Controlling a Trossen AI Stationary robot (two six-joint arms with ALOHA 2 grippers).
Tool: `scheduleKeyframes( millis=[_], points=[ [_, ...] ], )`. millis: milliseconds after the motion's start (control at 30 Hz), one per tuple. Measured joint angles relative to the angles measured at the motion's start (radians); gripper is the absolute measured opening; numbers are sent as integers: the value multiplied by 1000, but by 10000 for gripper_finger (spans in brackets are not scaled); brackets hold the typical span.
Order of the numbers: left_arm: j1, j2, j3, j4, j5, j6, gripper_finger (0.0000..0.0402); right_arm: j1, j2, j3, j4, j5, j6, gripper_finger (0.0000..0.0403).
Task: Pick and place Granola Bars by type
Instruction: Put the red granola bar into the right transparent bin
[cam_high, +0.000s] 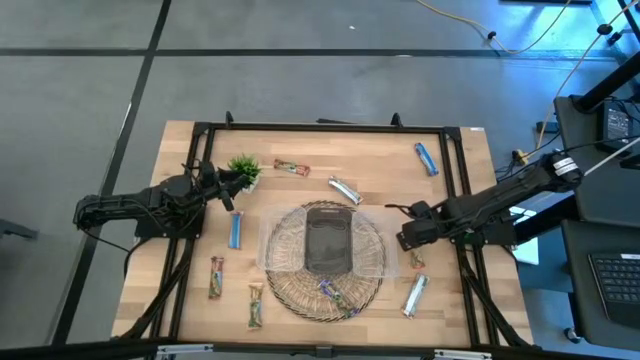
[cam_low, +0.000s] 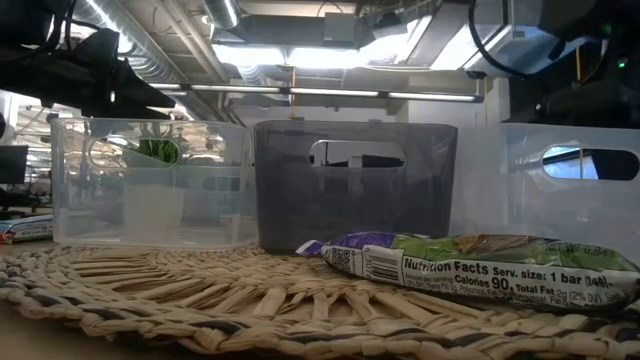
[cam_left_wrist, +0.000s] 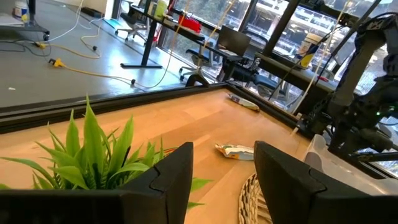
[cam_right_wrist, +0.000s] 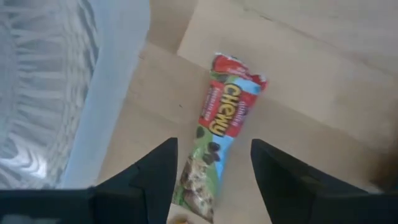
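Observation:
Granola bars lie scattered on the wooden table: blue bars (cam_high: 236, 232) (cam_high: 427, 158), a red-brown bar (cam_high: 291, 168), silver bars (cam_high: 345, 188) (cam_high: 415, 295) and tan bars (cam_high: 216, 277) (cam_high: 256, 305). A purple-green bar (cam_low: 480, 265) rests flat on the woven mat. My right gripper (cam_right_wrist: 213, 144) is open, low over a red-green Chewy bar (cam_right_wrist: 221, 130) that lies flat beside the clear tray's wall (cam_right_wrist: 109, 93); its fingers stand on either side of the bar's near end. My left gripper (cam_left_wrist: 224, 149) is open beside the potted plant (cam_left_wrist: 93, 155).
The clear compartment tray (cam_high: 275, 232) with a dark middle bin (cam_high: 326, 240) stands on the round woven mat (cam_high: 300, 300) at the table's middle. A black frame (cam_high: 320, 127) borders the table. Bare wood lies near the far edge, between the bars.

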Motion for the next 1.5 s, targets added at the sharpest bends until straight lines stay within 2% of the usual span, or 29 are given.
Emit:
scheduleKeyframes(
  millis=[233,600,767,967,1100,1367,1500],
  points=[
    [0,0,0,0,0,0,164,2,44,-41,63,0,-2,207],
    [0,0,0,0,-3,0,162,2,206,-42,143,-21,-6,206],
    [0,0,0,0,-2,0,164,1,247,-36,140,-38,-7,183],
    [0,0,0,0,-3,0,162,1,243,-38,139,-47,-9,124],
    [0,0,0,0,-3,0,164,2,221,-40,135,-50,-13,98],
    [0,0,0,0,-2,0,162,2,118,-34,57,-67,-32,89],
    [0,0,0,0,-2,0,164,2,64,17,4,-59,-57,89]
  ],
)
